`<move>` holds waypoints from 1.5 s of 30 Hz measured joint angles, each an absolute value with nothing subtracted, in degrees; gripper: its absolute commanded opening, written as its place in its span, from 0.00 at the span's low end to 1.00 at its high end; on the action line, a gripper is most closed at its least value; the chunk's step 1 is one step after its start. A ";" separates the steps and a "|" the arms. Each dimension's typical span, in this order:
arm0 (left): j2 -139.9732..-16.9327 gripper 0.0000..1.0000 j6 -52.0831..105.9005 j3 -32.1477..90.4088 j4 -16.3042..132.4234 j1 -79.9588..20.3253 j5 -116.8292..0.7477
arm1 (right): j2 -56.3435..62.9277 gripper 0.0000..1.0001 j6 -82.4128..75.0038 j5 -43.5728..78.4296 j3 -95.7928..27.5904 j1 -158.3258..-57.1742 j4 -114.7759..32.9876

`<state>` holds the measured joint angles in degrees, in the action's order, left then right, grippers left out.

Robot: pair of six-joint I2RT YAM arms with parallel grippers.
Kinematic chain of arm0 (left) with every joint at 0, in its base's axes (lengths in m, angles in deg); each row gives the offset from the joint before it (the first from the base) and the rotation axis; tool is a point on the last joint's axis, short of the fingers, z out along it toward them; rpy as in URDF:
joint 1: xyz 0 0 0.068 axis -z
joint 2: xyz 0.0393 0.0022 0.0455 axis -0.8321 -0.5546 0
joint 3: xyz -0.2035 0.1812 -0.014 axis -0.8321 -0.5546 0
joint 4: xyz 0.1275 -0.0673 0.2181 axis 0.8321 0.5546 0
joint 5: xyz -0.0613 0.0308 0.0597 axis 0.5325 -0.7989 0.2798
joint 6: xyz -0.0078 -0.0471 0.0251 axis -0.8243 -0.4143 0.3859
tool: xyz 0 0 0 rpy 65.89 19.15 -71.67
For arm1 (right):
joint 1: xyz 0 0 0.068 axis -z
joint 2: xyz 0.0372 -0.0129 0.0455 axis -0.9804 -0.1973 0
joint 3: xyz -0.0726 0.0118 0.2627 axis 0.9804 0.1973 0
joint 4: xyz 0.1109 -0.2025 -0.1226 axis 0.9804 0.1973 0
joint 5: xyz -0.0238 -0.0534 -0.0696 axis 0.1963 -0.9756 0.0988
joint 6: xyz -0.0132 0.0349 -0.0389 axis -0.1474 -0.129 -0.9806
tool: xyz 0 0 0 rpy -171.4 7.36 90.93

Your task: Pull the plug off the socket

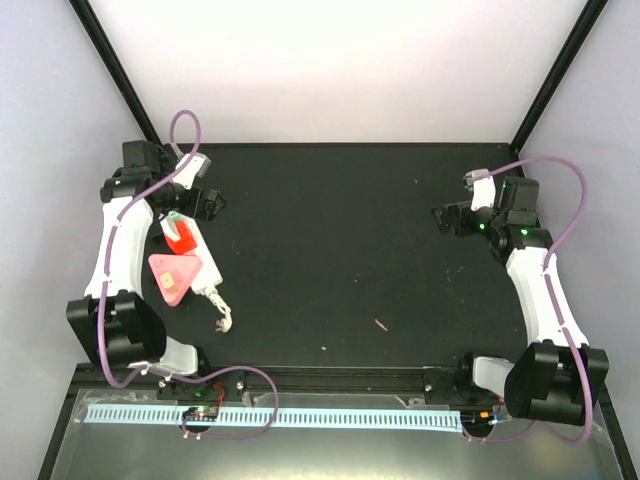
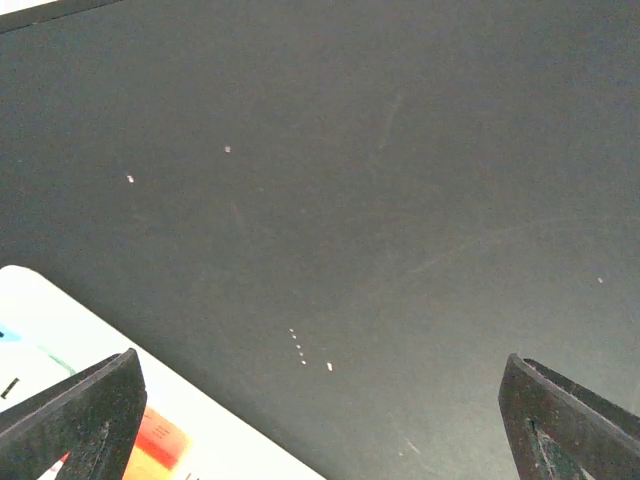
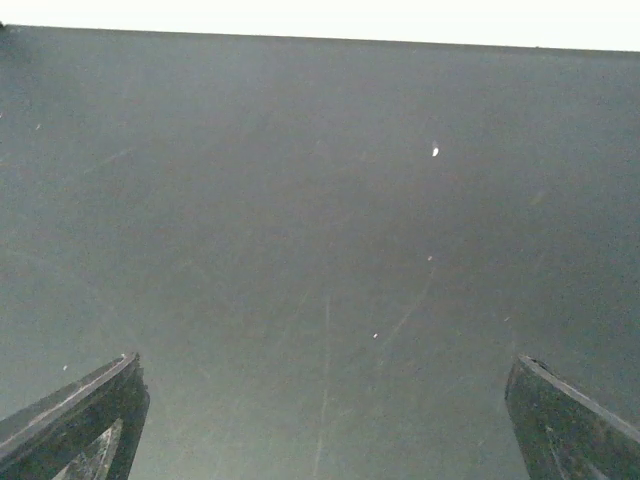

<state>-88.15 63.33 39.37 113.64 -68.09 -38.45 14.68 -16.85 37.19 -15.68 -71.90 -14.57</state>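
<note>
The white socket strip [image 1: 205,266] lies at the left of the black mat, partly under my left arm. A pink triangular plug [image 1: 172,276] sits on it, with a red piece [image 1: 180,238] just behind. Its short knotted white cord [image 1: 222,314] trails toward the near side. My left gripper [image 1: 207,203] is open and empty, just behind the strip's far end. In the left wrist view the gripper [image 2: 320,440] is spread wide over bare mat, and a corner of the strip [image 2: 60,340] shows at lower left. My right gripper [image 1: 452,218] [image 3: 320,430] is open and empty, far right.
The black mat [image 1: 340,260] spans the table, with small crumbs near the front middle [image 1: 380,324]. Black frame posts rise at the back corners [image 1: 115,70]. A metal rail with a light strip [image 1: 320,415] runs along the near edge.
</note>
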 measured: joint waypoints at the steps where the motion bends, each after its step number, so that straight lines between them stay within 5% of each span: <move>1: -86.59 0.99 63.44 37.95 113.16 -67.28 -38.69 | 15.67 1.00 -16.78 37.12 -14.37 -72.32 -14.64; 18: -76.43 0.99 95.04 28.95 125.00 -56.98 -41.66 | 23.01 1.00 -17.57 38.56 -5.58 -74.85 -16.76; 27: -68.91 0.98 116.83 12.18 129.68 -50.27 -52.72 | 22.33 1.00 -19.56 40.55 -5.62 -75.09 -16.15; 45: -70.07 0.56 140.92 -1.81 116.43 -49.79 -70.33 | 22.31 1.00 -21.15 43.90 -5.71 -75.12 -14.83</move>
